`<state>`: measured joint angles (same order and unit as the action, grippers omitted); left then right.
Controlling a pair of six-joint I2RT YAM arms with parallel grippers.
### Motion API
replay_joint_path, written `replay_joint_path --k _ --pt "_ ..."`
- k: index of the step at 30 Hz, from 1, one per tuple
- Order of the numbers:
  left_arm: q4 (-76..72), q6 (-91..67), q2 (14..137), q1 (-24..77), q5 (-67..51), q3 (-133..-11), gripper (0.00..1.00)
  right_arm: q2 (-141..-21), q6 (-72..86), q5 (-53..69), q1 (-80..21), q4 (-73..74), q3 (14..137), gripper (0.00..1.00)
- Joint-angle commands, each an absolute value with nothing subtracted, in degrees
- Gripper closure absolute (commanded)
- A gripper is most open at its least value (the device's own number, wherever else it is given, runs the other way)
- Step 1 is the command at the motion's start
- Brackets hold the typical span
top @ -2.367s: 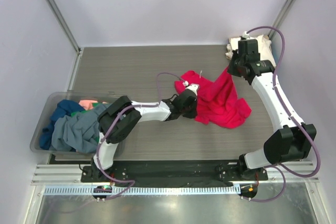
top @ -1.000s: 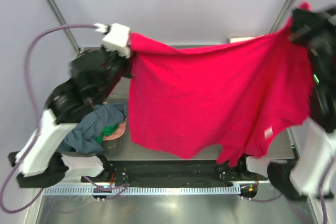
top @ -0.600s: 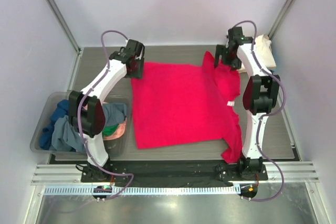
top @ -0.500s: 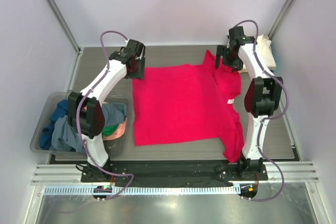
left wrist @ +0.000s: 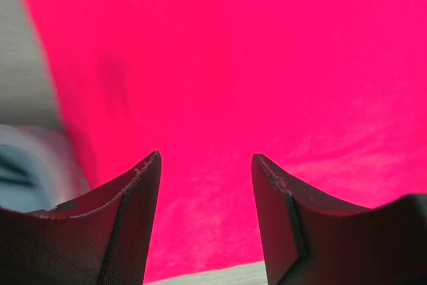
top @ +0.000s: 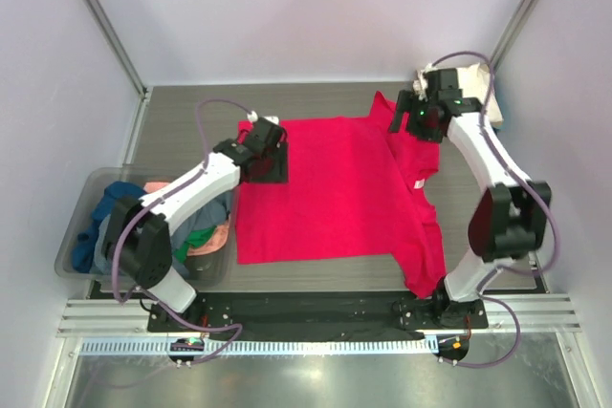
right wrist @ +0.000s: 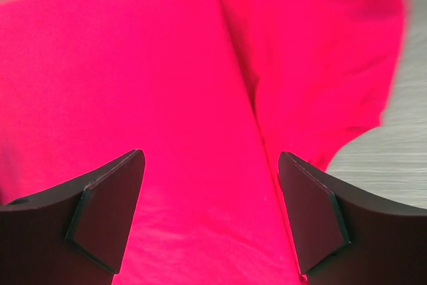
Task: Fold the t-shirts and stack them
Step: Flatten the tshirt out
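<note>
Crimson t-shirt (top: 335, 188) spread, left tool (left wrist: 205, 155), right tool (right wrist: 211, 153) parted

I am finding nothing readable here.
I am seeing only a small white tag (top: 419, 183) on the red t-shirt (top: 335, 188), too tiny to read.

White links (top: 191, 188), black joints (top: 504, 226); purple cables (top: 467, 53); dark claw fingers (left wrist: 133, 231).

Matt red cloth t-shirt (top: 335, 188) on a grey wood-grain desk (top: 191, 112); clear, glossy plastic bin (top: 65, 257) at left.
</note>
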<state>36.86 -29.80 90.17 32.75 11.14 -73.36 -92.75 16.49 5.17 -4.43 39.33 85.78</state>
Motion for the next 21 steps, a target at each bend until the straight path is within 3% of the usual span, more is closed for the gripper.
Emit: replay_joint_path --k 1,10,21 --pt "29.11 -34.98 92.63 34.98 8.36 -69.27 0.43 -100.35 17.93 6.42 -4.83 36.83 84.45 0.13" --pt "25.66 -35.34 103.53 34.81 11.33 -67.41 0.43 -118.64 19.07 4.57 -4.83 35.51 97.36 0.14" --pt "30.22 -32.44 110.83 21.45 9.22 -68.81 0.48 -139.99 17.23 7.55 -4.83 40.69 118.46 0.14"
